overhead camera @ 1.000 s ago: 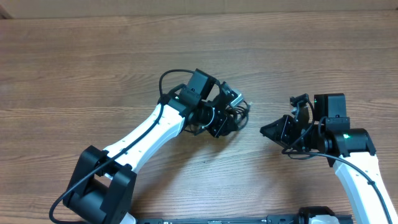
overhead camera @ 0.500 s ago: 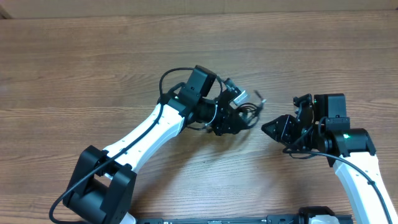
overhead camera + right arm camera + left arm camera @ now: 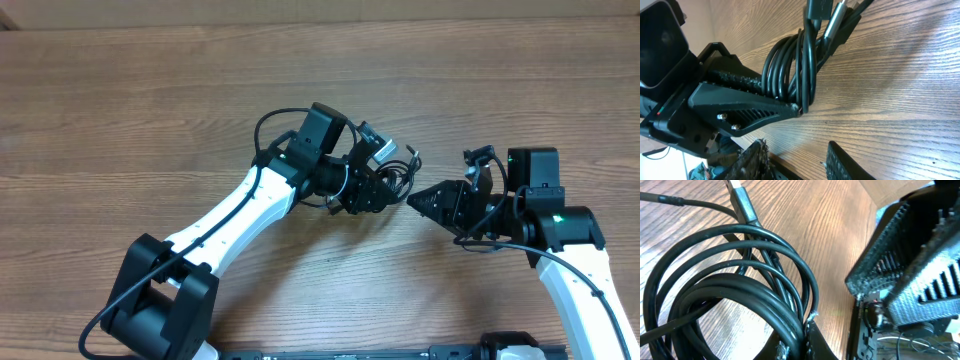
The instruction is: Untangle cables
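**Coiled cables pinched by the left gripper at mid-bench**

The cables [image 3: 398, 172] are thin, glossy black cords wound into a loose bundle of overlapping loops. In the left wrist view the loops [image 3: 760, 300] lie stacked and crossing one another, some thicker than others. A flat black plug [image 3: 742, 200] sticks out at the top, and one cord runs off to the left across the wood. From the right wrist the same coil [image 3: 785, 70] stands on edge, with a silver plug end [image 3: 832, 22] among the strands above it.

The bundle sits near the middle of the bench [image 3: 150, 100], just right of the left arm's wrist. The left gripper [image 3: 385, 195] is clamped on it, its fingertips meeting on the lower edge of the loops [image 3: 795, 107].

The right gripper [image 3: 418, 199] points at the bundle from the right, close beside it. Its jaws stand apart with bare wood between them [image 3: 796, 160], and nothing is in them.
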Available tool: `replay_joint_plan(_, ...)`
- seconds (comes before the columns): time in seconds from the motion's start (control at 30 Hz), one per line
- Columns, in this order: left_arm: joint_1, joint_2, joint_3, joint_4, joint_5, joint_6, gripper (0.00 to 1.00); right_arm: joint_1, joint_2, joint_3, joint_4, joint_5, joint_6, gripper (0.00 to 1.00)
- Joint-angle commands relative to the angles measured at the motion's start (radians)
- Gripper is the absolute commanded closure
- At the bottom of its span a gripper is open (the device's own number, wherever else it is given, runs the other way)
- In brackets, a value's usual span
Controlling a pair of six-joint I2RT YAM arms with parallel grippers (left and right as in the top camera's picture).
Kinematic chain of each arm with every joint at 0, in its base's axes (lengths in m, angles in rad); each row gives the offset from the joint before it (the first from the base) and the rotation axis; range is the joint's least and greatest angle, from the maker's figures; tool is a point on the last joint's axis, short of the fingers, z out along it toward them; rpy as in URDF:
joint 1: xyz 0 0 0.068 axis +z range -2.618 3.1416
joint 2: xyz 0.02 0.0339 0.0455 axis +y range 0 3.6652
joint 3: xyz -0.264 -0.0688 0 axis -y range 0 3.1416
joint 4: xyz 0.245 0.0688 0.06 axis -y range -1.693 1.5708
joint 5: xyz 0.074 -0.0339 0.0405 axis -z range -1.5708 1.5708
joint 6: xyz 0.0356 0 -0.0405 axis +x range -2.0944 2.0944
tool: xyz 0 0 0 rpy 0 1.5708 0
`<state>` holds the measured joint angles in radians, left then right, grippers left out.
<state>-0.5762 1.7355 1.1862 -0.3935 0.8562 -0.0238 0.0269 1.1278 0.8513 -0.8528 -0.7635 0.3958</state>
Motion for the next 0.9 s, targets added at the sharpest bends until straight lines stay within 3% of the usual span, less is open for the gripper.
replay_joint_plan(0.0, -0.008, -0.008, 0.013, 0.010, 0.097, -0.003, 0.96, 0.002, -0.004, 0.027, 0.008, -0.003, -0.003, 0.63)
replay_joint_plan(0.13, -0.010, -0.008, 0.013, 0.055, 0.307, 0.001, 0.96, 0.002, -0.004, 0.026, 0.010, 0.056, -0.003, 0.64)
replay_joint_plan(0.17, -0.012, -0.008, 0.014, 0.059, 0.324, 0.001, 0.96, 0.002, -0.004, 0.025, 0.010, 0.056, -0.003, 0.69)
replay_joint_plan(0.3, -0.053, -0.008, 0.014, 0.063, 0.288, 0.002, 0.96, 0.002, -0.004, 0.025, 0.010, 0.055, -0.003, 0.80)
replay_joint_plan(0.43, -0.060, -0.008, 0.014, 0.063, 0.263, 0.001, 0.96, 0.002, -0.004, 0.025, 0.034, 0.021, -0.002, 0.82)
replay_joint_plan(0.6, -0.060, -0.008, 0.014, 0.148, 0.550, -0.003, 0.96, 0.002, -0.004, 0.025, 0.047, 0.022, -0.003, 0.85)
replay_joint_plan(0.77, -0.055, -0.008, 0.014, 0.152, 0.554, -0.006, 0.96, 0.002, -0.004, 0.025, 0.035, 0.030, -0.003, 0.92)
replay_joint_plan(0.87, -0.012, -0.008, 0.014, 0.159, 0.539, -0.006, 0.96, 0.002, -0.004, 0.025, -0.016, 0.147, -0.003, 0.96)
